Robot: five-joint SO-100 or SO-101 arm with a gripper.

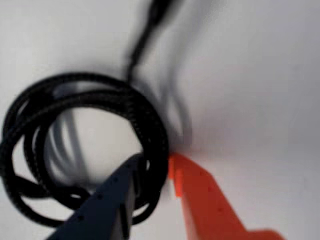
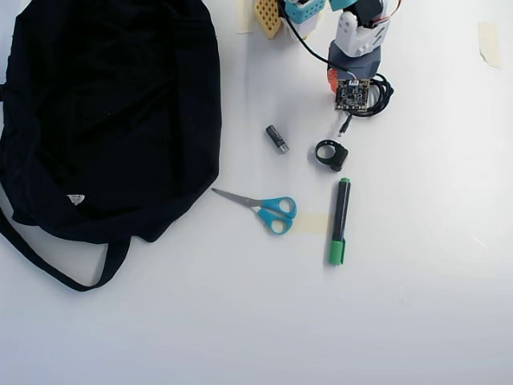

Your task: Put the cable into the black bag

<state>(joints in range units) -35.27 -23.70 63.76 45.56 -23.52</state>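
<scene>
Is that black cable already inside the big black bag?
No. In the overhead view the cable lies on the white table under the gripper, well to the right of the black bag.

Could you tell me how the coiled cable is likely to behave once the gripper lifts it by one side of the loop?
The cable is thin braided cord in several loose turns, so it will probably sag and partly uncoil. Its straight tail would likely dangle and might snag. The gripper straddles only one side of the loop, jaws closed, so some strands could slip out.
</scene>
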